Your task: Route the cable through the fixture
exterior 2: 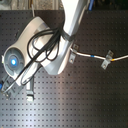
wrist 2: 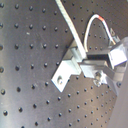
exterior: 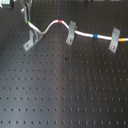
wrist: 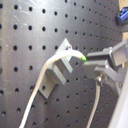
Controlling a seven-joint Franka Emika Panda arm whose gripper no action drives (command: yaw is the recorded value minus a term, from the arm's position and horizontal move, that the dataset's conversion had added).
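Step in hand: judged from the pictures, the cable is being seated in the forked fixture at the first exterior view's left; it is a lowering and tensioning move.
Forked fixture: in the first exterior view it stands at the left edge of the row, tilted, with the white cord coming down to it from the top left of the frame.
Gripper: in the first wrist view the gripper sits just beside the fixture, jaws pressed onto the cable near its green band; in the second wrist view the gripper is close against the bracket.
Doing it well: keep the cord centred over the gap between the prongs, pull it taut along the row, then lower; slack would probably let it ride over a prong.
Middle strip clip: the strip clip stands right of the red band; the cord passes it.
Right strip clip: the second clip lies past the blue band.
In the way: in the second exterior view the arm hides the fixture; the cord and strip clips stay visible on the black breadboard.
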